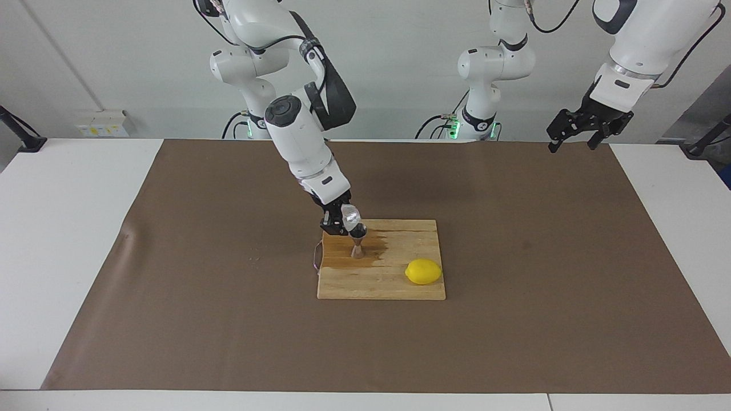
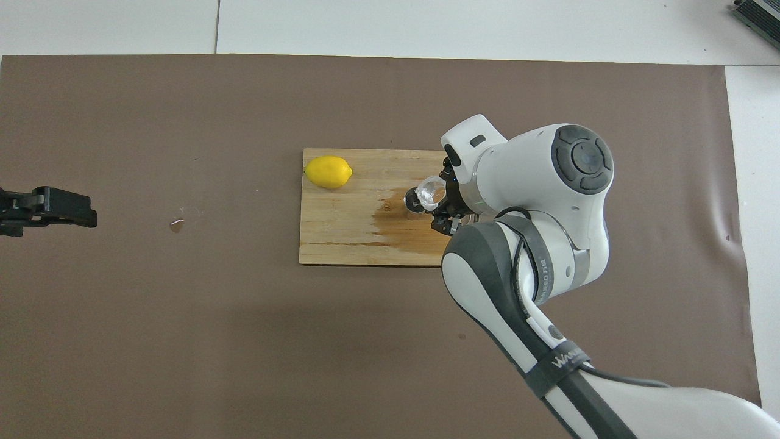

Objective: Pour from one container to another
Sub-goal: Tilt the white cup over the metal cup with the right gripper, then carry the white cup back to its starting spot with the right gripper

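**Cup tipped over the jigger**

The right gripper (image 1: 342,224), at frame centre in the facing view, is clamped on the clear cup (image 1: 350,217), tilted just over the steel jigger (image 1: 357,246). The jigger stands upright on the wooden board (image 1: 400,285), near its edge toward the right arm's end, amid a dark wet stain (image 1: 378,246). A lemon (image 1: 423,272) lies well apart on the board. Bare brown mat (image 1: 542,274) surrounds it. The left gripper (image 1: 577,136) waits at upper right, fingers spread, holding nothing.

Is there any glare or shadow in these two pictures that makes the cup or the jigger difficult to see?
Facing view: the clear cup glints in the right gripper, its edges vague; the jigger stands dark against a wet stain. Overhead view: cup glare leaves the jigger's dark mouth visible.
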Controlling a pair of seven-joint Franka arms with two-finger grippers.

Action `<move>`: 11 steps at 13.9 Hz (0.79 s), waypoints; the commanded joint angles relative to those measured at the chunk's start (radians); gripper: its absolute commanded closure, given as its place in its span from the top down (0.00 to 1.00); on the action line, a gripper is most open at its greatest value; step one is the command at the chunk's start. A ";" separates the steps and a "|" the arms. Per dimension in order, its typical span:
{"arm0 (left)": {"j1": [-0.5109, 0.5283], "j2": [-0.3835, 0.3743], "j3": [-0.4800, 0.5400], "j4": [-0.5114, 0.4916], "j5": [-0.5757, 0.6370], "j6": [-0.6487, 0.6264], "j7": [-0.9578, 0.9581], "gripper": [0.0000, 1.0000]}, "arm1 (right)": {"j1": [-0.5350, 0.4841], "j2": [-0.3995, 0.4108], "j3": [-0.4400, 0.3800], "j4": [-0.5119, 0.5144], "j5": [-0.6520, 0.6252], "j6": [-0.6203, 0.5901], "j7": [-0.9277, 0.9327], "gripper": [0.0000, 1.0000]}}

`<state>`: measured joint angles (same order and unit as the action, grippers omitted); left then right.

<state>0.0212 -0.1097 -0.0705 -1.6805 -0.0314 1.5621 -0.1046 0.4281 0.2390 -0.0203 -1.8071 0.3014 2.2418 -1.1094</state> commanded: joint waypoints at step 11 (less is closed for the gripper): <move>0.008 -0.021 0.000 -0.015 -0.013 -0.011 0.006 1.00 | -0.187 -0.089 0.008 -0.113 0.237 -0.005 -0.469 0.23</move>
<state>0.0212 -0.1098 -0.0705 -1.6805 -0.0314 1.5621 -0.1046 0.2878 0.1949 -0.0216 -1.8568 0.4941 2.2395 -1.4763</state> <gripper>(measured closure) 0.000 0.480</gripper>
